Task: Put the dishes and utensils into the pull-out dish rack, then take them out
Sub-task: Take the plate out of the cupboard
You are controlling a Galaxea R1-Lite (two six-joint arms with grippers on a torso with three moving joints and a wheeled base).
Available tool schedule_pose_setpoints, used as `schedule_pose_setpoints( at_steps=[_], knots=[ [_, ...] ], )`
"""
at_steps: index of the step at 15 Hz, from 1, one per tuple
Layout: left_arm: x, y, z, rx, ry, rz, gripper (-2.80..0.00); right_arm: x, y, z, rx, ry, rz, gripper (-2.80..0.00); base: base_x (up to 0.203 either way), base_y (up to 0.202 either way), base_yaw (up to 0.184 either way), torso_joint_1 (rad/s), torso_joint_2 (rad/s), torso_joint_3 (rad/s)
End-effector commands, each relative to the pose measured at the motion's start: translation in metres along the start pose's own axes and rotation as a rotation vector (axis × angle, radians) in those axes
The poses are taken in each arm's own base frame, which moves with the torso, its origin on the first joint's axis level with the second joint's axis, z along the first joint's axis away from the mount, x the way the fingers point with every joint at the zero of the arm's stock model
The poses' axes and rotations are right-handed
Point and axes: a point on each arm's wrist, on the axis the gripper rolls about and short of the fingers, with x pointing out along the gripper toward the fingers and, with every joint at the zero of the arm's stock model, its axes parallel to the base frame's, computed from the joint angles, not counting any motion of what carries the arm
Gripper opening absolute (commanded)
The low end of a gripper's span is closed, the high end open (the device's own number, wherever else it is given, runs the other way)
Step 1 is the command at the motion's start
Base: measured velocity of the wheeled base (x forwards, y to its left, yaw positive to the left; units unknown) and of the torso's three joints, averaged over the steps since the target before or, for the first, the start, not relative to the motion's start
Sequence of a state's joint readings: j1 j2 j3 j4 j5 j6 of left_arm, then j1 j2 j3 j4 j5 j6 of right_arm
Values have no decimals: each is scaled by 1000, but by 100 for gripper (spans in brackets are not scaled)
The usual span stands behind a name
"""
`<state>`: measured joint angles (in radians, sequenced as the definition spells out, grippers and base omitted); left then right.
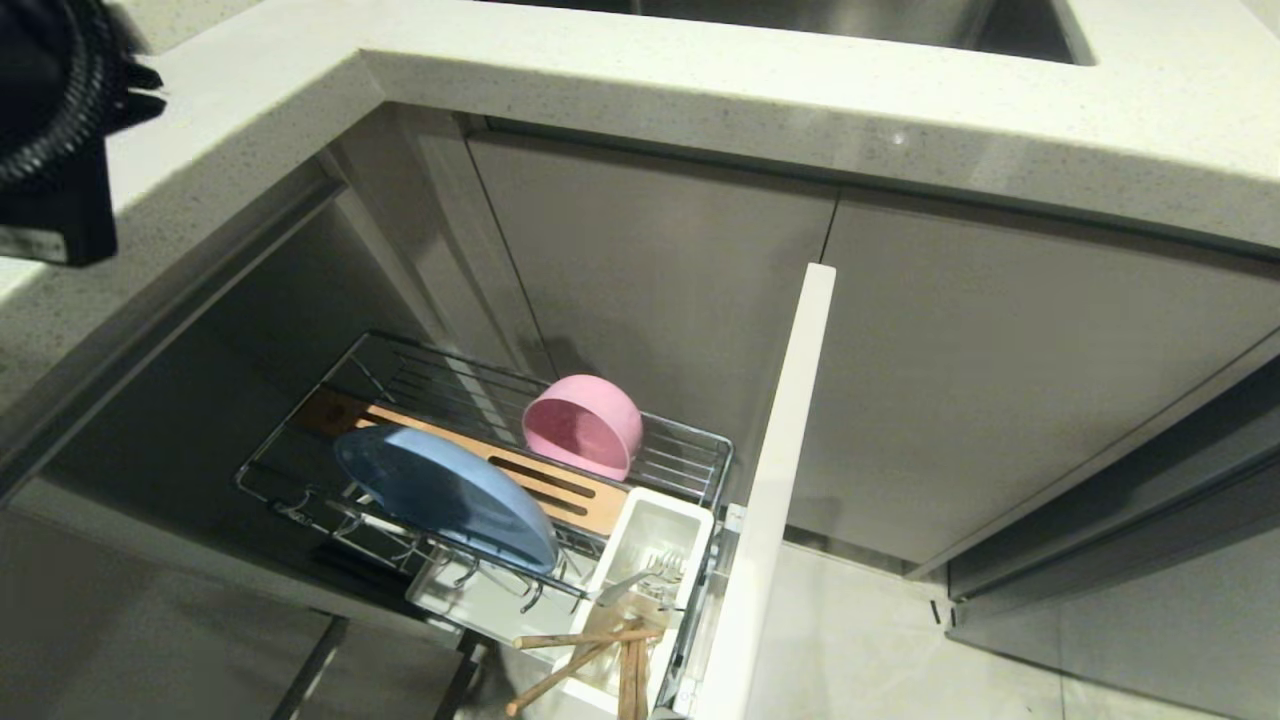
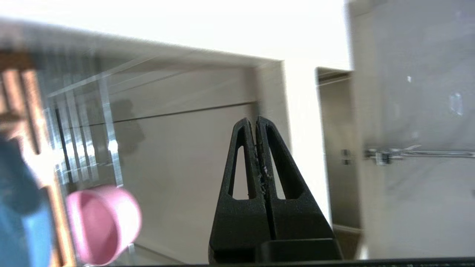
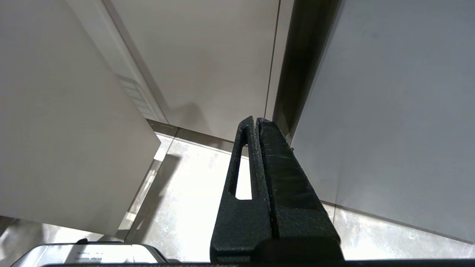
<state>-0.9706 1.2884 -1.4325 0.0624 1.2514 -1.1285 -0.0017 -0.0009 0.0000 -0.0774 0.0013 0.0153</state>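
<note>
rack [image 1: 690,450]: 1 plate [image 1: 445,495] | 1 bowl [image 1: 583,425] | 1 fork [image 1: 640,578]

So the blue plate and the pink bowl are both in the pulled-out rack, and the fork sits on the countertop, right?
Not quite. The blue plate and pink bowl are in the pulled-out rack, but the head view shows the fork in the rack's white utensil cup, not on the countertop.

The left claw [image 2: 256,122] has matte black, grainy, wedge-shaped fingers with long triangular cut-outs. The right claw [image 3: 256,120] looks alike. A black ribbed cable sleeve [image 1: 55,110] wraps the arm.
</note>
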Motion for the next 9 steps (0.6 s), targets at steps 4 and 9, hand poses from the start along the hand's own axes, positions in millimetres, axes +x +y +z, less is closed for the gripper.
schedule_pose_setpoints(
  at_steps=[4, 9],
  knots=[
    [0, -18, 36, 18, -42, -32, -280, 1, 0, -7, 0, 25, 0, -280, 0, 0, 0, 0, 0, 0],
    [2, -15, 92, 175, -128, -91, -280, 1, 0, -7, 0, 24, 0, -280, 0, 0, 0, 0, 0, 0]
  ],
)
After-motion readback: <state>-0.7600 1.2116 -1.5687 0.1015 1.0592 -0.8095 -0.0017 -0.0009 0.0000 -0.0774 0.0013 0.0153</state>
